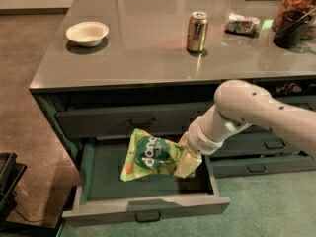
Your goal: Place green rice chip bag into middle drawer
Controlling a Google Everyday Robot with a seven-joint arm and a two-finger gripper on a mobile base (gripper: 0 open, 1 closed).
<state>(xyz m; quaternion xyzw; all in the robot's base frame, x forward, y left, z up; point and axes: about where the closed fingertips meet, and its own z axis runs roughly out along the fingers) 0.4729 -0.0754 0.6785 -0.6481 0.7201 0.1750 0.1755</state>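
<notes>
Grey polished countertop (148,53) is seen above the cream two-finger gripper (184,160), which is clamped on the right edge of the crinkly bright green rice chip bag (147,154). The bag is held tilted over the open grey-green middle drawer (148,209). Far up-left a white bowl (87,32) is set, and straight above, a gold drink can (197,31).
</notes>
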